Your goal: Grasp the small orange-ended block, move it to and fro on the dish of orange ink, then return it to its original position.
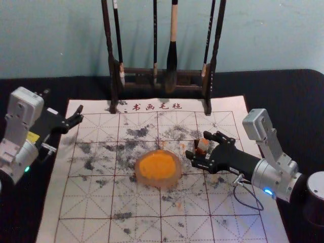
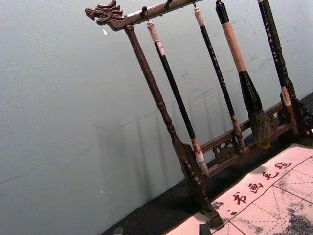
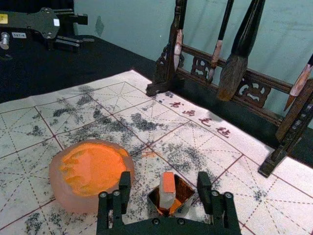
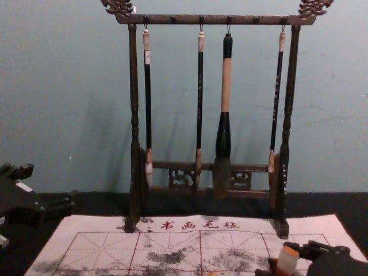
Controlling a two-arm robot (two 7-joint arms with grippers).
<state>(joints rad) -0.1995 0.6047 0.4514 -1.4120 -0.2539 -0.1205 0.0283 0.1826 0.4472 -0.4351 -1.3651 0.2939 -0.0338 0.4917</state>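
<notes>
We see right claw spread around block in small box, near ink dish, left claw spread by mat's left edge

Black right gripper, round silver wrist, blue light, apparently dark cable

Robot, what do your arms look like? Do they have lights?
My left arm and right arm are silvery grey with black parts. The left tool and right tool are black. A yellow sticker marks the left one. I have a green light on the left and a blue light on the right.
</notes>
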